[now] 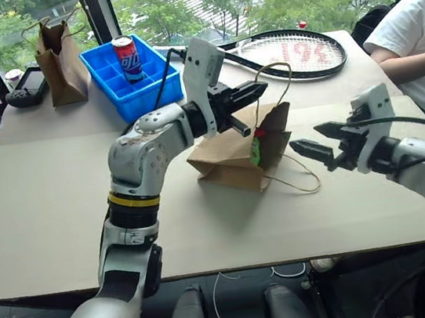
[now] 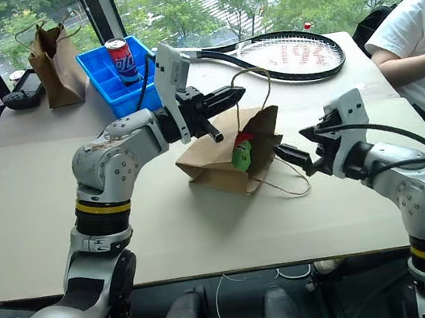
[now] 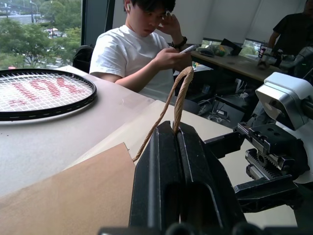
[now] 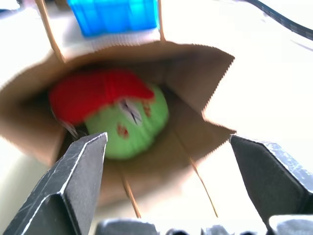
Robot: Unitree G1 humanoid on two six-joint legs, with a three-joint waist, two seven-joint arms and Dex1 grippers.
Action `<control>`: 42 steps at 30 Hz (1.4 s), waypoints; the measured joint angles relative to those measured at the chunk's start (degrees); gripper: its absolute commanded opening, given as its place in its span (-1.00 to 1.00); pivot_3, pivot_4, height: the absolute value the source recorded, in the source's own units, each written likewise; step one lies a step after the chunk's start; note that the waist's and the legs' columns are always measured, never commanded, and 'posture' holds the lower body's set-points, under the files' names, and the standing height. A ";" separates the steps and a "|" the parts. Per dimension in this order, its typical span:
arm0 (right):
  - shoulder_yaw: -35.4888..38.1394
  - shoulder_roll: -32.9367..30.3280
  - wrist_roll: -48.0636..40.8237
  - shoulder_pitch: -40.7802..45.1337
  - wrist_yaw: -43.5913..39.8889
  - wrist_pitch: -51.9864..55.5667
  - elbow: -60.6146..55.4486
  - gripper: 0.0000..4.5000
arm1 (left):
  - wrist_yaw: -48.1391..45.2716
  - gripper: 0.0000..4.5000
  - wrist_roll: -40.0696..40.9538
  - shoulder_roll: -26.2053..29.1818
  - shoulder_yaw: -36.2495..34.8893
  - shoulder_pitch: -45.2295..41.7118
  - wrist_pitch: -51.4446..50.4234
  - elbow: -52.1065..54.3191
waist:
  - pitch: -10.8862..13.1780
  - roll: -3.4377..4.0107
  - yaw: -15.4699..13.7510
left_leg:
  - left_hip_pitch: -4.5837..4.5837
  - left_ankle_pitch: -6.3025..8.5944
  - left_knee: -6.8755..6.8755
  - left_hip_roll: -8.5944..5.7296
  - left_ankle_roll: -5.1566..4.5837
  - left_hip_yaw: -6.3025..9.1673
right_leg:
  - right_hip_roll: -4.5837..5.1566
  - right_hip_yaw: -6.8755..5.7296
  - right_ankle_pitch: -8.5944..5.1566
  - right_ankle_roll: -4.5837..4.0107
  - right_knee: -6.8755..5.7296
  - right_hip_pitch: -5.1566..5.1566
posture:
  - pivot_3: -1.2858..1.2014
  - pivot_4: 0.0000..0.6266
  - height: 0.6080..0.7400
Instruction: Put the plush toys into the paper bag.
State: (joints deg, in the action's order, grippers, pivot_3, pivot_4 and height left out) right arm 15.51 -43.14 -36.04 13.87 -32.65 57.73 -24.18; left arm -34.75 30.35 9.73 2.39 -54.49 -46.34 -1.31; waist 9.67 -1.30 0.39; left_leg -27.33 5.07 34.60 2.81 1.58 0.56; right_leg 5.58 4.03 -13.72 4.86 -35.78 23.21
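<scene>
Left eye view first: my left gripper (image 1: 259,87) pinches a handle (image 1: 276,79) of the paper bag (image 1: 232,156), lifting its mouth. Both plush toys (image 4: 115,110) sit inside. My right gripper (image 1: 310,140), wide open and empty, faces that mouth from just beside it.

We see the light-brown paper bag (image 1: 232,156) lying on its side on the table, mouth toward the right, one twisted handle raised, the other trailing flat; inside its mouth sit the green frog toy (image 4: 129,127) and, touching it, the red chili toy (image 4: 93,93).
</scene>
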 measured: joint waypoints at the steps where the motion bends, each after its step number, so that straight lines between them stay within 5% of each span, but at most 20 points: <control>1: -1.21 -0.38 1.01 -1.43 -0.48 -0.88 -0.02 0.97 | -0.01 -1.00 -0.01 0.04 -0.05 0.00 0.03 -0.17 | 0.00 0.00 0.09 | 0.00 0.00 0.00 0.00 0.00 0.00 | 0.00 0.00 0.00 0.00 0.00 0.01 | 0.03 -0.52 1.00; 7: -9.32 2.45 8.08 -3.18 -0.67 -9.79 3.14 0.97 | -0.30 -1.00 -0.03 -0.41 0.56 -1.16 0.15 -1.00 | 0.00 0.00 0.68 | 0.06 0.04 0.05 0.03 0.07 0.02 | -0.04 0.01 -0.14 0.32 -0.04 0.04 | 0.03 -0.52 1.00; 14: -18.98 2.87 18.88 -2.91 -0.80 -20.65 10.59 0.11 | -0.29 -1.00 -0.87 0.42 0.45 -1.33 0.20 -1.07 | 0.00 0.00 0.32 | 0.02 0.02 0.08 0.00 0.04 0.01 | -0.04 0.02 -0.15 0.32 -0.02 0.02 | 0.03 -0.52 1.00; 21: -19.98 2.62 24.09 -1.73 -1.22 -25.13 13.65 -0.99 | -0.24 -1.00 -0.88 0.50 0.36 -1.34 0.20 -1.07 | 0.00 0.00 0.28 | 0.03 0.04 0.11 0.00 0.07 0.02 | -0.04 0.01 -0.18 0.39 -0.04 -0.03 | 0.03 -0.52 1.00; 29: -17.24 0.81 24.17 0.87 -2.87 -25.18 12.96 -0.99 | -0.12 -1.00 -1.43 1.63 0.26 -1.35 0.47 -1.07 | 0.01 0.01 0.36 | 0.03 0.03 0.10 0.00 0.06 0.02 | -0.04 0.02 -0.17 0.41 -0.06 0.01 | 0.03 -0.52 1.00; 42: -12.57 -5.86 15.21 23.61 -9.84 -13.95 1.16 -0.99 | 1.06 -1.00 -6.02 6.26 -3.25 -4.25 9.73 -7.62 | 0.02 -0.02 0.11 | 0.00 0.04 0.02 0.01 0.07 0.04 | -0.04 0.00 -0.18 0.38 -0.02 0.02 | 0.03 -0.52 1.00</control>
State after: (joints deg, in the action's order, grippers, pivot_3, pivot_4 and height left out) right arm 2.94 -49.00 -20.83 37.48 -42.49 43.79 -23.02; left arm -33.70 24.33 15.99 -0.86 -58.73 -36.61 -8.93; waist 9.69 -1.32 0.50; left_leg -27.33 5.11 34.62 2.82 1.65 0.59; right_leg 5.53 4.04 -13.90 5.24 -35.80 23.23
